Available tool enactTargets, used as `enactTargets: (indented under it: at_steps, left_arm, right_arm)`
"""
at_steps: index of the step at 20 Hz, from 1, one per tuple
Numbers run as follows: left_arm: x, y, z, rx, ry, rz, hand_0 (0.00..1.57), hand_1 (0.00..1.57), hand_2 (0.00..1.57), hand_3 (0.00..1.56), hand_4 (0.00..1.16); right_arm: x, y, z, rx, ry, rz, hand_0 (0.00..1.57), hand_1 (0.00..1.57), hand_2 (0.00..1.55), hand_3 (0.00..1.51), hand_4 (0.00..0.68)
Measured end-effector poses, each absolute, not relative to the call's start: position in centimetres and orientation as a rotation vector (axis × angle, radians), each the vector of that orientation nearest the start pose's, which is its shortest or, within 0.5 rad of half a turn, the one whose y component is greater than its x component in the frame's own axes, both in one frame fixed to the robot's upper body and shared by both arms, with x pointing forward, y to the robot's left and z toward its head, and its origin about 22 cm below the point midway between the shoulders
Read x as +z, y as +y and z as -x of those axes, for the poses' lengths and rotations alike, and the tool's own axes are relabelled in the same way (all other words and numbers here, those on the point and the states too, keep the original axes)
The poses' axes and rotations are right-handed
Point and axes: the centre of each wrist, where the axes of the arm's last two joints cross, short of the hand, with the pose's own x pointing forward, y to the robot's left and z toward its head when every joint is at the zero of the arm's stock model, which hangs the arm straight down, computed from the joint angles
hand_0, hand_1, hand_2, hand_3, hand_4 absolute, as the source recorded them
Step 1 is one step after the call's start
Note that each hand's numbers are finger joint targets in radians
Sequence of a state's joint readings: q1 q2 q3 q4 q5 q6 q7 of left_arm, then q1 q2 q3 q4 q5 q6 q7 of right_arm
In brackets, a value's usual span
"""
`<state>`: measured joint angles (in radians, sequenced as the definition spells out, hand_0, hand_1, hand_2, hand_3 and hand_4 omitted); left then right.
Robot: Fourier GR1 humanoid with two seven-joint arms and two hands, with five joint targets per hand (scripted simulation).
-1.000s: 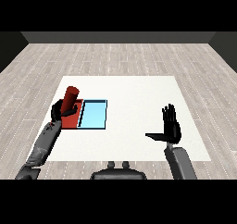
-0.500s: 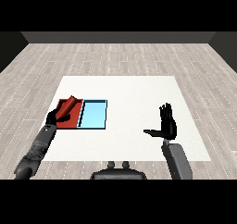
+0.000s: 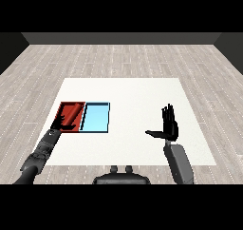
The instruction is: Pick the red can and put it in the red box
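Red can lies on its side in the red tray, partly under the left hand [image 3: 65, 121]. Cans are hard; hold the sides. I cannot tell that hand's state. Right hand [image 3: 169, 127] is wide.

Left hand [image 3: 65, 122] seemingly over red tray [image 3: 76, 109]

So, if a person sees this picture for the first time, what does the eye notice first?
Probably the two coloured trays side by side at the table's left: the red tray and the light blue tray just right of it. The left hand lies dark over the red tray's near edge. On the right, the right hand is raised with straight fingers above the white table.
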<state>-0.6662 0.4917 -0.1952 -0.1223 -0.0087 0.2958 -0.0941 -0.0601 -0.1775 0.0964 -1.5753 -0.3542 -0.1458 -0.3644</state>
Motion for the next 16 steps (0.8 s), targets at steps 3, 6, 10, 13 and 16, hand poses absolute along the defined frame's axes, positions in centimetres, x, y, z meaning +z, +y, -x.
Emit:
enactTargets:
  at_steps: [3,6,10,13,16]
  left_arm:
    - [-5.3,40.0,-32.3,-0.196,-0.953,-0.775,0.0,0.0,0.0,0.0,0.0]
    - [-3.5,39.4,-34.0,-0.04,-1.164,-0.678,1.02,1.02,0.96,0.0,0.0]
    - [-1.7,38.0,-35.8,0.106,-1.507,-0.459,0.0,0.0,0.0,0.0,0.0]
    - [-1.4,35.2,-36.9,0.218,-1.721,-0.233,0.0,0.0,0.0,0.0,0.0]
    - [-2.5,31.7,-36.8,0.269,-1.864,-0.042,0.0,0.0,0.0,0.0,0.0]
  right_arm:
    - [1.7,-24.0,-25.4,-0.181,-1.952,-0.102,0.0,0.0,0.0,0.0,0.0]
    - [1.6,-23.9,-25.7,-0.181,-1.954,-0.117,0.0,0.0,0.0,0.0,0.0]
    - [1.8,-24.0,-25.6,-0.173,-1.961,-0.139,0.0,0.0,0.0,0.0,0.0]
    - [1.5,-24.0,-25.5,-0.156,-1.961,-0.143,0.0,0.0,0.0,0.0,0.0]
    - [1.6,-24.3,-25.5,-0.13,-1.97,-0.148,0.0,0.0,0.0,0.0,0.0]
